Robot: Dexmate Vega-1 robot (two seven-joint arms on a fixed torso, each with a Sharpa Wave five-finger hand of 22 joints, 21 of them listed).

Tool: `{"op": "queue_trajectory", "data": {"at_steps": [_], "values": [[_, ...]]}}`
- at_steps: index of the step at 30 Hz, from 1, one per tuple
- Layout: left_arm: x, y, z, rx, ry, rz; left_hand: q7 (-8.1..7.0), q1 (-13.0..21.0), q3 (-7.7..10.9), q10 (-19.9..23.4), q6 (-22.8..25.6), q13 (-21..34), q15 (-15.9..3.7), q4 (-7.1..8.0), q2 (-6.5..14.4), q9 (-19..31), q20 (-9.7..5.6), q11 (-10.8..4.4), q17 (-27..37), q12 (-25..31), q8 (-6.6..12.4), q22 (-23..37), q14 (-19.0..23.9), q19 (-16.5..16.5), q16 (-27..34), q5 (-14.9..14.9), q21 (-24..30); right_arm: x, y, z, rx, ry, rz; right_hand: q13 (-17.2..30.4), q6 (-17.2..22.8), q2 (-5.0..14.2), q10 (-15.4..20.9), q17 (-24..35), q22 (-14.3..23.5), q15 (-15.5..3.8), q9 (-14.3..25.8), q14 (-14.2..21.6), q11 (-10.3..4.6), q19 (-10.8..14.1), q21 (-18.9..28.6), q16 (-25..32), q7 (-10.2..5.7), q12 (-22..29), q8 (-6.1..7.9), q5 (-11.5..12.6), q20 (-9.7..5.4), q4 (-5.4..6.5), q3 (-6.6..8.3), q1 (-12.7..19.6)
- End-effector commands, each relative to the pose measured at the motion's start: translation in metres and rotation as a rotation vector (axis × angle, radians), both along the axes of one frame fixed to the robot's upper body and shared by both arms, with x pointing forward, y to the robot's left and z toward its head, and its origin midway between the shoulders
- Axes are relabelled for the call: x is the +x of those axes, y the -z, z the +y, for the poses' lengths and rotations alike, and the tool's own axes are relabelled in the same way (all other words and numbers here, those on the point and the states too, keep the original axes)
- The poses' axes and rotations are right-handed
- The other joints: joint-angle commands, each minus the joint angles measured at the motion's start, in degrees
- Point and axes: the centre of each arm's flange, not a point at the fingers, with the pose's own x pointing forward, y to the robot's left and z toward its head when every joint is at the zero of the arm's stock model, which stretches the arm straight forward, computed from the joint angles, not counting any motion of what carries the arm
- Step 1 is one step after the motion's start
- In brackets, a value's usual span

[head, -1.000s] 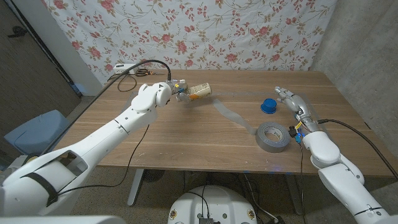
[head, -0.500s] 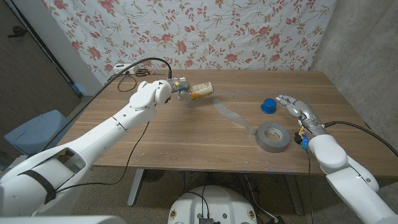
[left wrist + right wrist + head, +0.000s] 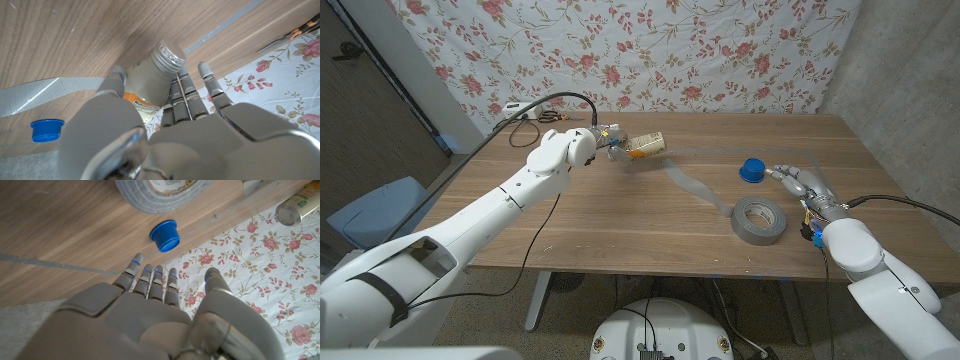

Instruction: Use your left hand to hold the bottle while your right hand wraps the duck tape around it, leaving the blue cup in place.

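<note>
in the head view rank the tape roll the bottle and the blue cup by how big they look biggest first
1. The tape roll, clearly widest.
2. The bottle held by the left hand; partly hidden and farther from the camera, so its true rank is unsure.
3. The blue cup, smallest.

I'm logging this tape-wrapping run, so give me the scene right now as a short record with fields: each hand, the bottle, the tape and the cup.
left hand: holds the bottle just above the table's back part, slightly left of the middle
bottle: on its side in the grip, strip of tape lying near it
right hand: holds nothing, fingers apart, beside the roll
duct tape roll: flat on the table, strip running toward the bottle
blue cup: on the table behind the roll
</note>
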Motion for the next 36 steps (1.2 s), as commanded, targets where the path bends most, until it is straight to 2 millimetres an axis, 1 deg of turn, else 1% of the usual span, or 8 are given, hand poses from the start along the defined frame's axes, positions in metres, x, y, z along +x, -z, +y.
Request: {"op": "queue_trajectory", "data": {"at_steps": [1,3,6,15,24,26,36], "values": [[0.001,-0.002,-0.006,0.005,0.019,-0.003,5.64,8.63,16.13,0.44,12.05,0.17,-0.05,15.79,9.31,10.89,0.12,-0.83,0.23,2.47,24.10,0.11,-0.35,-0.35,-0.06,0.17,0.68,-0.013,0.002,0.002,-0.086,0.085,0.108,0.22,-0.18,-0.41,-0.24,0.14,0.32,0.03,0.27,-0.16,0.32,0.22,-0.06,-0.08,-0.01,-0.24,-0.21,0.08,0.42,-0.32,0.12,0.24],[0.001,-0.002,-0.008,0.006,0.021,-0.003,5.58,8.64,16.14,0.43,11.95,0.25,-0.02,15.76,9.31,10.95,0.12,-0.61,0.30,2.59,24.11,0.11,-0.30,-0.40,-0.07,0.15,0.88,-0.014,0.002,0.003,-0.109,0.101,0.125,0.23,-0.20,-0.55,-0.27,0.14,0.32,-0.02,0.28,-0.20,0.19,0.27,-0.12,-0.10,0.02,-0.24,-0.20,0.09,0.60,-0.42,0.14,0.44],[0.001,-0.003,-0.010,0.009,0.027,-0.006,5.54,8.66,16.14,0.38,12.07,0.21,0.04,15.73,9.31,10.87,0.14,-0.68,0.37,2.62,24.13,0.12,-0.29,-0.49,-0.10,0.12,1.10,-0.016,0.003,0.005,-0.127,0.125,0.151,0.23,-0.23,-0.69,-0.41,0.14,0.31,-0.18,0.29,-0.37,-0.09,0.26,-0.24,-0.18,0.08,-0.28,-0.18,0.13,0.81,-0.59,0.23,0.84],[0.000,-0.005,-0.013,0.017,0.028,-0.009,5.51,8.67,16.12,0.38,11.93,0.05,-0.02,15.68,9.29,10.92,0.20,-0.67,0.52,2.74,24.16,0.11,-0.23,-0.74,-0.20,0.05,1.74,-0.017,0.005,0.011,-0.193,0.166,0.216,0.25,-0.47,-1.12,-0.95,0.13,0.29,-0.42,0.32,-0.73,-0.04,0.18,-0.56,-0.33,0.15,-0.44,-0.18,0.23,1.51,-0.91,0.40,1.82],[0.001,-0.006,-0.014,0.021,0.031,-0.009,5.55,8.67,16.09,0.29,11.92,-0.03,0.02,15.65,9.26,10.88,0.16,-0.80,0.67,2.89,24.20,0.07,-0.13,-0.94,-0.30,-0.03,2.40,-0.014,0.004,0.016,-0.263,0.211,0.284,0.27,-0.79,-1.67,-1.12,0.13,0.27,-0.72,0.35,-0.66,-0.32,0.29,-0.78,-0.29,0.10,-0.45,-0.19,0.37,1.74,-1.16,0.48,2.70],[0.001,-0.006,-0.014,0.022,0.030,-0.011,5.52,8.67,16.08,0.26,11.88,-0.01,0.01,15.65,9.27,10.91,0.18,-0.57,0.70,2.94,24.21,0.06,-0.12,-0.99,-0.33,-0.04,2.54,-0.013,0.003,0.018,-0.277,0.215,0.297,0.27,-0.82,-1.81,-1.22,0.13,0.27,-0.81,0.35,-0.66,-0.31,0.31,-0.82,-0.29,0.08,-0.48,-0.18,0.39,1.78,-1.19,0.46,2.81],[0.003,-0.008,-0.013,0.030,0.024,-0.010,5.40,8.66,16.04,0.22,12.05,-0.16,-0.08,15.61,9.24,10.72,0.08,-0.72,0.85,3.07,24.24,-0.02,-0.11,-1.22,-0.48,-0.12,3.24,-0.009,-0.001,0.028,-0.313,0.193,0.347,0.30,-0.78,-3.38,-1.39,0.18,0.27,-0.91,0.37,-0.61,-0.27,0.35,-1.11,-0.25,0.02,-0.45,-0.09,0.52,2.15,-1.12,-0.16,2.92]]}}
